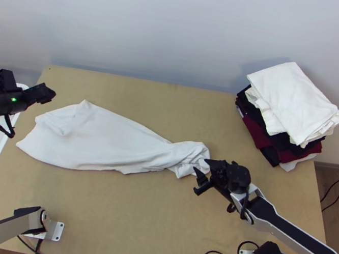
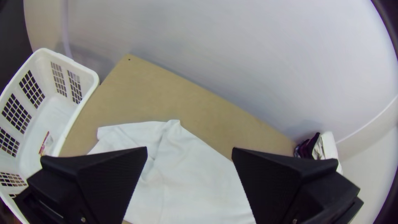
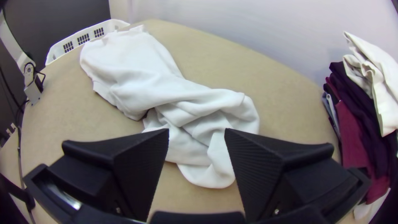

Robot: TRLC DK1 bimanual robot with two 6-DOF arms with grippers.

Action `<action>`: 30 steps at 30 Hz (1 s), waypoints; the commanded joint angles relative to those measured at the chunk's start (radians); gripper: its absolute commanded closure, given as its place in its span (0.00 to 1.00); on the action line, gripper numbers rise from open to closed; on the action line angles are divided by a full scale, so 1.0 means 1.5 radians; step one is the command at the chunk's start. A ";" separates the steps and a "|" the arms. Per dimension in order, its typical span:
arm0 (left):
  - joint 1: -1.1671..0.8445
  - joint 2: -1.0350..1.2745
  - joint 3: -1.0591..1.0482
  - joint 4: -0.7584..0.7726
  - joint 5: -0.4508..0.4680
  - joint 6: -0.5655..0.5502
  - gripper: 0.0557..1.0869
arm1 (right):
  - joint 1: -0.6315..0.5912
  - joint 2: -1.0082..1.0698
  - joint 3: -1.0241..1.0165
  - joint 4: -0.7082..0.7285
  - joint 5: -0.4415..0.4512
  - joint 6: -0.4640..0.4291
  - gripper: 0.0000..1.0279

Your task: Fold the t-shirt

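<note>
Fingers [image 3: 137,174] of left gripper [image 1: 50,94] and right gripper [image 1: 198,176] wide apart, empty; white t-shirt [image 1: 100,139] beyond both.

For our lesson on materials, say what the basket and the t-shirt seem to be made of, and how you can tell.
The basket looks like smooth, stiff white plastic: its walls are moulded with grid openings and its rim is rounded. The t-shirt is soft white fabric with a matt surface, probably cotton knit, since it drapes in loose folds and bunches at one end.
</note>
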 commanded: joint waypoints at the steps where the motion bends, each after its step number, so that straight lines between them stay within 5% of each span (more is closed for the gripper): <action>1: 0.014 -0.015 -0.017 0.004 0.010 0.006 0.04 | -0.008 0.040 0.020 0.038 0.001 -0.012 0.46; 15: 0.028 -0.011 -0.032 0.017 0.024 0.012 0.04 | -0.026 0.183 0.081 0.075 0.001 -0.017 0.47; 16: 0.028 -0.011 -0.034 0.018 0.024 0.012 0.04 | -0.025 0.191 0.084 0.079 0.002 -0.014 0.57; 17: 0.028 -0.011 -0.035 0.018 0.024 0.012 0.04 | -0.026 0.192 0.085 0.081 0.005 -0.011 0.82; 19: 0.028 -0.011 -0.036 0.019 0.024 0.014 0.04 | -0.031 0.200 0.085 0.100 0.005 -0.006 0.95; 30: -0.008 -0.005 -0.070 0.056 0.024 0.063 0.04 | -0.058 0.103 0.061 0.075 0.015 0.029 0.97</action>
